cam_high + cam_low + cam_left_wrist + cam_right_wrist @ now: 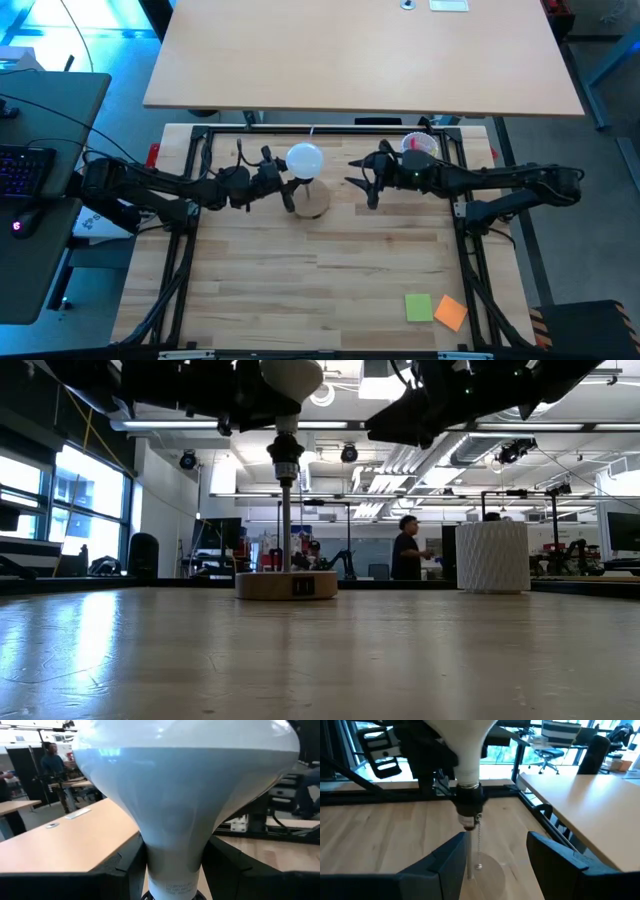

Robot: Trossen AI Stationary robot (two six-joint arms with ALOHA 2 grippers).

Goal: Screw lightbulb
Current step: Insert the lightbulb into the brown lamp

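My left gripper (287, 186) clenches the lightbulb (305, 158) by its neck above the socket (469, 802); twisting off-axis could cross-thread it or topple the stand (286, 584)

The lightbulb (305, 158), white and frosted with a round globe tapering to a narrow neck, is standing upright, globe up, its base sitting in a black socket (468, 804) atop a thin post. It is sitting between the left gripper's (287, 187) fingers, which are flanking its neck (172, 865), and well apart from the right gripper (368, 184).
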